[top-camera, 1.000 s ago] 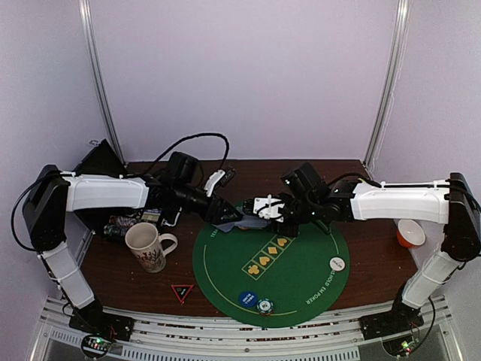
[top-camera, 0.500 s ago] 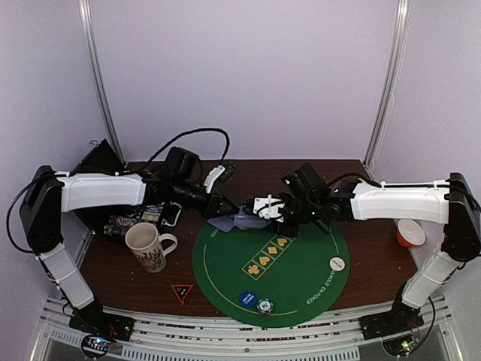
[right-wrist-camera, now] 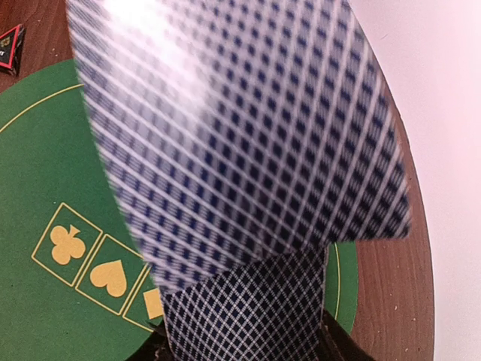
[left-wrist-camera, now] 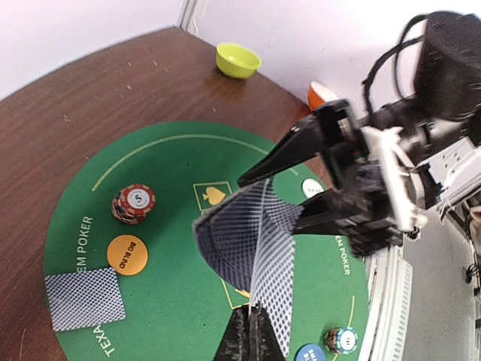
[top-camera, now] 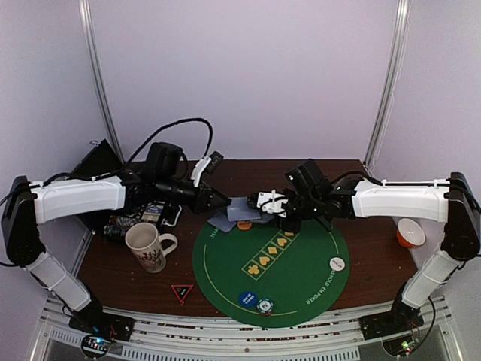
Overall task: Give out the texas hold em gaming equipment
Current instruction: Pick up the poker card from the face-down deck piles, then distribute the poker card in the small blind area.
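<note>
My left gripper (left-wrist-camera: 255, 331) is shut on the edge of one grey-blue playing card (left-wrist-camera: 274, 278), which curls away from the deck. In the top view this gripper (top-camera: 223, 201) holds the card (top-camera: 242, 208) just left of my right gripper (top-camera: 272, 208). The right gripper (right-wrist-camera: 244, 350) is shut on the deck (right-wrist-camera: 248, 316), whose peeled top card (right-wrist-camera: 225, 135) fills its view. One card (left-wrist-camera: 84, 298) lies face down at the edge of the green mat (top-camera: 301, 278). Beside that card are an orange button (left-wrist-camera: 127, 254) and a red-white chip stack (left-wrist-camera: 134, 203).
A blue button (top-camera: 248, 298), a teal-white chip stack (top-camera: 264, 306) and a white button (top-camera: 337, 264) sit on the mat's near side. A patterned mug (top-camera: 148, 247) stands left, near a red triangle (top-camera: 182, 292). An orange bowl (top-camera: 410, 233) sits right, a yellow bowl (left-wrist-camera: 238, 59) beyond.
My left gripper has shut on the deck's top card and drawn back to the left with it. The right gripper has kept the deck nearly still.
</note>
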Tool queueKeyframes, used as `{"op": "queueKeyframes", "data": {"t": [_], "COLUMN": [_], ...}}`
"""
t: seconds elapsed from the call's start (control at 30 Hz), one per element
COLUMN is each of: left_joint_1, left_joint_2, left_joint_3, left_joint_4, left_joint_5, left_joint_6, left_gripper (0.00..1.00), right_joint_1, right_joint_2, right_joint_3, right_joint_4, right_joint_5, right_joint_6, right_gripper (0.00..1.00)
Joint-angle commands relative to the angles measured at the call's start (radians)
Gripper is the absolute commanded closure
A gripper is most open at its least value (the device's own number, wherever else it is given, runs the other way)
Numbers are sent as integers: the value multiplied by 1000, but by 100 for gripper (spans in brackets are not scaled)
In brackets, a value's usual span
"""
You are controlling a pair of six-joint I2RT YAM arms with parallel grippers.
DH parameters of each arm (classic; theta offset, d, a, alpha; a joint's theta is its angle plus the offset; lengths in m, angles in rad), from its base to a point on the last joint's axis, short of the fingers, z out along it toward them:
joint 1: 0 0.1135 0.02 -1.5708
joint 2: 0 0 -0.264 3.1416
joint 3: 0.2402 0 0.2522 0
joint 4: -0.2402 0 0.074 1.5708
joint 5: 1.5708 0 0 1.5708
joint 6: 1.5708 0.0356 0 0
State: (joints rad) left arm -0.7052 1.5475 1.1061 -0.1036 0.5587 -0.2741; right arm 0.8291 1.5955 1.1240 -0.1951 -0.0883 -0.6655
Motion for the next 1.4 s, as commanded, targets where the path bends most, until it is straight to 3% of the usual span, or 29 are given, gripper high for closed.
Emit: {"op": "queueKeyframes", "data": {"t": [0.0, 0.3, 0.47, 0.7, 0.83, 0.93, 1.07, 1.23, 1.37], "left_joint_1": [-2, -109, -270, -507, -657, -783, -893, -963, -968], "left_joint_2": [-125, -398, -435, -516, -406, -254, -177, -115, -77], "left_joint_3": [-85, -349, -401, -519, -490, -408, -396, -385, -386], "left_joint_4": [105, 108, 21, 0, 2, -119, -215, -293, -314], "left_joint_5": [-102, -365, -523, -901, -1057, -1159, -1256, -1339, -1394], "left_joint_6": [-144, -471, -649, -1046, -1201, -1394, -1640, -1804, -1852], "left_gripper": [100, 100, 100, 100, 100, 100, 100, 100, 100], "right_joint_1": [-15, -30, -32, -32, -33, -32, -32, -33, -33], "right_joint_2": [-7, -3, -10, -70, -81, -90, -104, -139, -169], "right_joint_3": [-12, -11, -11, -66, -77, -79, -73, -108, -151], "right_joint_4": [42, 77, 104, 145, 142, 148, 135, 146, 175], "right_joint_5": [36, 78, 132, 155, 158, 149, 148, 157, 163], "right_joint_6": [29, 67, 82, 94, 81, 80, 91, 92, 80], "right_gripper": [53, 53, 53, 53, 54, 54, 54, 54, 54]}}
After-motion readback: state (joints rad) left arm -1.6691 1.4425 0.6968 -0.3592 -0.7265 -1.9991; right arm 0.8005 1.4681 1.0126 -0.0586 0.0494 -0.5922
